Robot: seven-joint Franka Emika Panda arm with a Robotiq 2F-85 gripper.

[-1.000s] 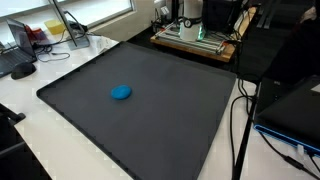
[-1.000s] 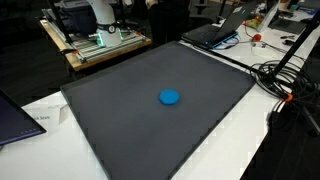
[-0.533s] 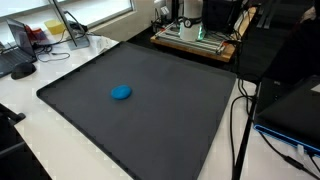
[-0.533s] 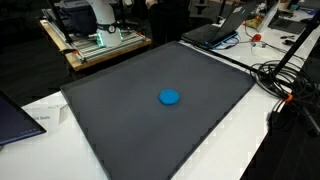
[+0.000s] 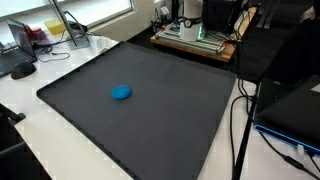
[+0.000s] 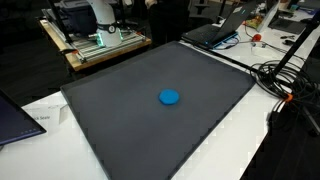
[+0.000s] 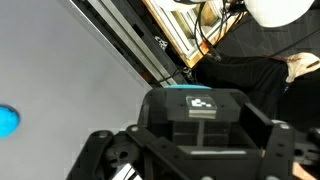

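1. One small blue disc (image 5: 121,93) lies flat on the black mat (image 5: 190,125). In both exterior views it sits alone, toward the middle of the mat, with nothing touching it.
2. From my wrist view the blue disc (image 7: 5,120) shows only as a sliver at the left edge, well apart from the gripper (image 7: 195,165).
3. The gripper's dark body fills the lower part of that view, above the mat and near the edge that runs along the wooden platform (image 7: 175,35). Its fingertips are cut off by the bottom of the frame, but the jaws are spread wide.
4. In an exterior view the mat rests on a white table (image 6: 250,145). A laptop (image 6: 215,32) and a tangle of cables (image 6: 283,82) lie off its far corner.
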